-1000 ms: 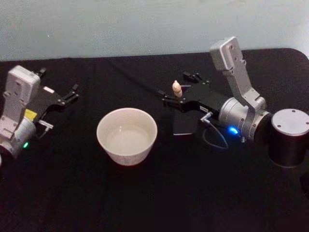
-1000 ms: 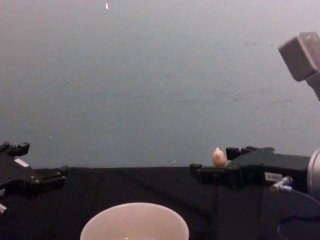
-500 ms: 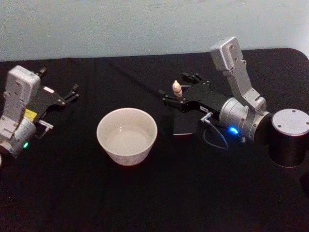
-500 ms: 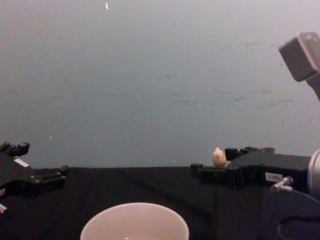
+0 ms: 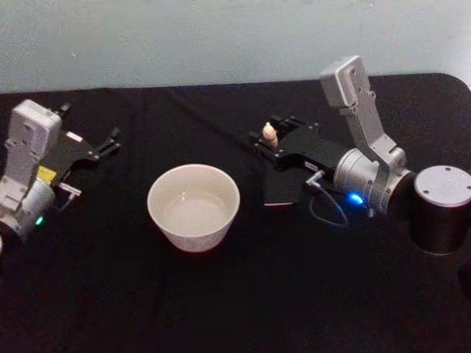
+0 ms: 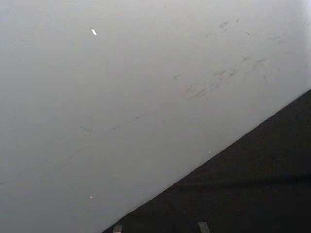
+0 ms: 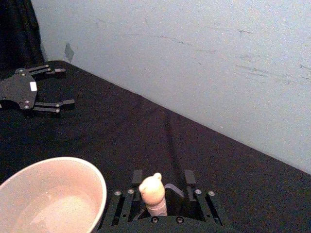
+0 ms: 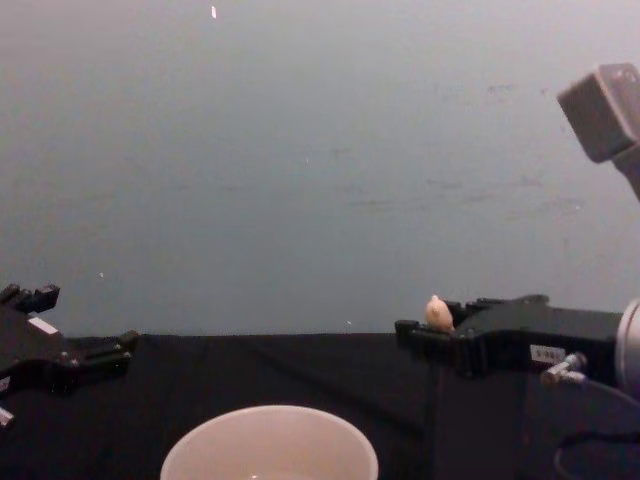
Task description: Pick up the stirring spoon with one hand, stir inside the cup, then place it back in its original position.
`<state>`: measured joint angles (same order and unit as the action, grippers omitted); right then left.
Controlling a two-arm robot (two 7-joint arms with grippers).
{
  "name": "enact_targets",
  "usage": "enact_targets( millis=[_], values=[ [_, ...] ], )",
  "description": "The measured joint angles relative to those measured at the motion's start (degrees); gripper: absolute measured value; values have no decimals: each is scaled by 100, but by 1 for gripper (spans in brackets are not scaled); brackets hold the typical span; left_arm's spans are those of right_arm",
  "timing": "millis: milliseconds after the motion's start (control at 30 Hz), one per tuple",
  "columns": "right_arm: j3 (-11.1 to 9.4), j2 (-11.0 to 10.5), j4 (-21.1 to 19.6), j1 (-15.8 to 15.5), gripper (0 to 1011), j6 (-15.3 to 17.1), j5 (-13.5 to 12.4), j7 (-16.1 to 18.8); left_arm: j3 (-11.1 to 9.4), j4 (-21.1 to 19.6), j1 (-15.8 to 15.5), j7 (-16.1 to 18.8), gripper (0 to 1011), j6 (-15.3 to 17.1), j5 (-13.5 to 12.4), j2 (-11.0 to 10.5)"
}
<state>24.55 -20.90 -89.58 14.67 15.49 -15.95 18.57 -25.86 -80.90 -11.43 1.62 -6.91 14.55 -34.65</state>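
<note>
Right of the cup (image 5: 184, 237), the right gripper (image 5: 268, 135) stands parted, one finger on each side of the upright stirring spoon (image 5: 270, 132) (gaps visible beside its cream knob), above the dark holder (image 5: 283, 190); the left gripper (image 5: 112, 142) lies spread far left.

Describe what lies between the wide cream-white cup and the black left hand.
The stretch is bare: in the head view only black tablecloth shows between the wide cream-white cup and the black two-finger left hand.
</note>
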Motion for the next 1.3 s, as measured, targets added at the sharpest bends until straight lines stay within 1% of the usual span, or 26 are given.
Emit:
enact_targets(
  millis=[33,100,167,267,300,333,433,1100,1300],
  values=[
    [0,0,0,0,486,0,-1,0,0,0,0,0,1001,0,0,0],
    [0,0,0,0,448,0,-1,0,0,0,0,0,1001,0,0,0],
    [0,0,0,0,365,-1,-3,0,0,0,0,0,1001,0,0,0],
    [0,0,-1,0,283,-1,-4,0,0,0,0,0,1001,0,0,0],
    [0,0,0,0,228,-1,-5,0,0,0,0,0,1001,0,0,0],
    [0,0,-1,0,215,-2,-5,0,0,0,0,0,1001,0,0,0],
    [0,0,-1,0,197,-2,-5,0,0,0,0,0,1001,0,0,0],
    [-5,2,0,-3,197,-5,-4,0,0,0,0,0,1001,0,0,0],
    [-119,33,-21,-75,197,-218,41,-3,0,0,0,0,1001,0,0,0]
  ],
)
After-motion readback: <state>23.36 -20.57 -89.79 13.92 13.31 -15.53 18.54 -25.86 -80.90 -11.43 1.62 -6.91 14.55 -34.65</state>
